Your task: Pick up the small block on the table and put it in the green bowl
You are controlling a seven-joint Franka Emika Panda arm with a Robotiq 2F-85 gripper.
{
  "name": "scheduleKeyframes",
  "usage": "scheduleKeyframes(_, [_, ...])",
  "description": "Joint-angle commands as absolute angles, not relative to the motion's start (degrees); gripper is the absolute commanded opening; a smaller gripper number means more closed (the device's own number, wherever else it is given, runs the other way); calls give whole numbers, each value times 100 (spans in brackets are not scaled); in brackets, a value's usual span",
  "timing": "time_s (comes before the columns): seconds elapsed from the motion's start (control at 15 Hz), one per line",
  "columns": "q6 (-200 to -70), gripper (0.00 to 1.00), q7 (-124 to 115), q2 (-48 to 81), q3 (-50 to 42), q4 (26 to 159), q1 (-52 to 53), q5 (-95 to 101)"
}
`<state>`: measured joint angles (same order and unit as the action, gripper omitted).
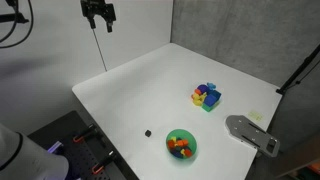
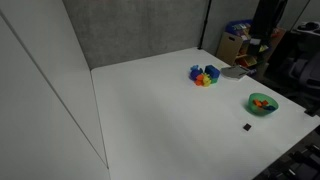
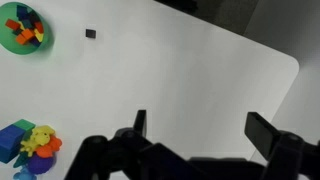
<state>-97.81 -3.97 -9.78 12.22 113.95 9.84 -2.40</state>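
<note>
The small block (image 1: 147,132) is a tiny dark cube on the white table, just beside the green bowl (image 1: 181,145); both also show in an exterior view, block (image 2: 246,127) and bowl (image 2: 262,103), and in the wrist view, block (image 3: 91,33) and bowl (image 3: 22,28). The bowl holds orange and red pieces. My gripper (image 1: 97,14) hangs high above the table's far corner, well away from the block. In the wrist view its fingers (image 3: 200,125) are spread wide and empty.
A cluster of yellow, blue and purple blocks (image 1: 206,96) sits mid-table. A flat grey metal plate (image 1: 250,132) lies at the table's edge near the bowl. A grey wall panel stands behind the table. Boxes and clutter (image 2: 240,45) stand beyond it.
</note>
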Motion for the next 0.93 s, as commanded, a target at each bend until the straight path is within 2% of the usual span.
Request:
scheduleKeyframes(0.0, [-9769, 100, -404, -972, 1198, 11377, 1012, -235])
scheduleKeyframes(0.4, [-10145, 100, -374, -911, 1175, 11571, 988, -184])
scheduleKeyframes(0.87, [-11436, 100, -337, -735, 959, 12411, 830, -65])
